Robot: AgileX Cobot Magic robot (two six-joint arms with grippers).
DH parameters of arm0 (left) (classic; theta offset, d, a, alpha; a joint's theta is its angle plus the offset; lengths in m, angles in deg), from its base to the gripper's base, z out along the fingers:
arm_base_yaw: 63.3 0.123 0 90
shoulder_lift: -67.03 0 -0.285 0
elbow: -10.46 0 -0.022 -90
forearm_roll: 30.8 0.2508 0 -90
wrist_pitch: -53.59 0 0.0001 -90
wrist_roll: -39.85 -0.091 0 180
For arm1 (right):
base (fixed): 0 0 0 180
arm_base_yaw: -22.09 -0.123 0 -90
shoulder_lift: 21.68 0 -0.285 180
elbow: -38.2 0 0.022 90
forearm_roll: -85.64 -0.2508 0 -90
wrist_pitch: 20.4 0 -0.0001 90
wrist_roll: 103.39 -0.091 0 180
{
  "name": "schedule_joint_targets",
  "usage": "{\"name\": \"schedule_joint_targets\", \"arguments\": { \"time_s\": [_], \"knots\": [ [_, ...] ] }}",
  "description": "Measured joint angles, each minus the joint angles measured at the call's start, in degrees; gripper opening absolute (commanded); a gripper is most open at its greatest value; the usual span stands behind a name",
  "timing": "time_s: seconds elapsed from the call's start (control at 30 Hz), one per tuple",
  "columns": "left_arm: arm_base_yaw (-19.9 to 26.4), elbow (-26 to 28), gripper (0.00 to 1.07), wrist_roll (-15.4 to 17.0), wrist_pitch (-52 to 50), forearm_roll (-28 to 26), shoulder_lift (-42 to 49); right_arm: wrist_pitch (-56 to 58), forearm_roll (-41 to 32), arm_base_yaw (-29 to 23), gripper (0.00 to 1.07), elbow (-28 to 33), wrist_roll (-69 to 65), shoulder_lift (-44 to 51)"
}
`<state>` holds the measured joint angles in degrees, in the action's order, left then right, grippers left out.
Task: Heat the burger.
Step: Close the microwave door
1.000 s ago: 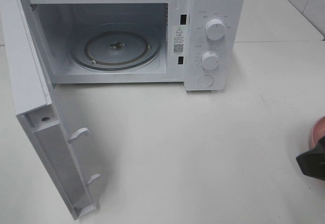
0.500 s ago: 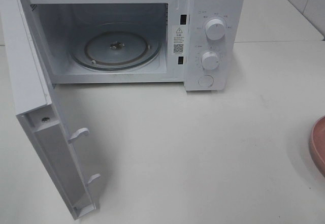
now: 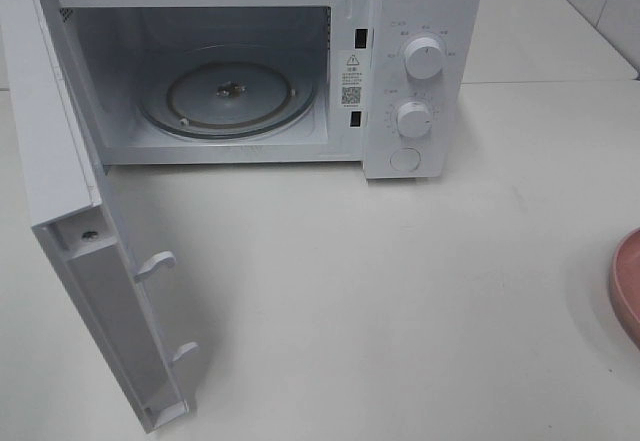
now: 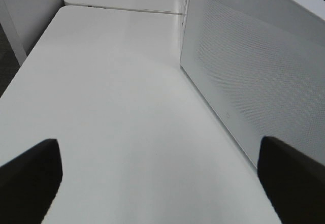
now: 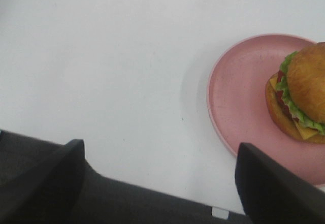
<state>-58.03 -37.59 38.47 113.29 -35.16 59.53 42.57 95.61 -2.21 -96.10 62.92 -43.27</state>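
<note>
The burger (image 5: 300, 94), with golden-brown buns, green lettuce, tomato and cheese, lies on a round pink plate (image 5: 238, 97) in the right wrist view. Only the plate's edge (image 3: 626, 286) shows at the right border of the high view; the burger is out of that view. My right gripper (image 5: 160, 170) is open and empty, its fingers (image 5: 48, 178) apart above the table's edge, short of the plate. My left gripper (image 4: 162, 176) is open and empty above the bare table, beside the microwave door's outer face (image 4: 244, 66). Neither gripper shows in the high view.
A white microwave (image 3: 420, 71) stands at the back with its door (image 3: 70, 211) swung wide open to the left. Its glass turntable (image 3: 228, 93) carries nothing. Two knobs (image 3: 424, 58) and a button sit on its right panel. White table (image 3: 380, 291) lies in front.
The dark right gripper that showed at the right edge of the high view one second ago has withdrawn out of that view. The pink plate's edge now shows uncovered.
</note>
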Motion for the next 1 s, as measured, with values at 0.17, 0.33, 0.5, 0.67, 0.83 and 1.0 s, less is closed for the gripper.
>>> {"name": "schedule_joint_targets", "arguments": {
  "time_s": [0.17,0.33,0.5,0.67,0.83,1.0],
  "knots": [
    [0.0,0.0,1.0,0.0,0.0,0.0,0.0,-2.01,-2.06,5.16,0.76,0.0,1.95,5.39],
    [0.0,0.0,1.0,0.0,0.0,0.0,0.0,-4.07,-2.69,10.14,0.76,0.46,3.44,10.54],
    [0.0,0.0,1.0,0.0,0.0,0.0,0.0,-4.53,-3.44,14.78,0.76,2.41,5.61,13.98],
    [0.0,0.0,1.0,0.0,0.0,0.0,0.0,-4.64,-4.35,16.67,0.76,2.41,6.88,14.09],
    [0.0,0.0,1.0,0.0,0.0,0.0,0.0,-4.64,-4.35,16.67,0.76,2.41,7.39,14.09],
    [0.0,0.0,1.0,0.0,0.0,0.0,0.0,-4.64,-4.35,16.67,0.76,2.41,7.45,14.09]
  ]
}}
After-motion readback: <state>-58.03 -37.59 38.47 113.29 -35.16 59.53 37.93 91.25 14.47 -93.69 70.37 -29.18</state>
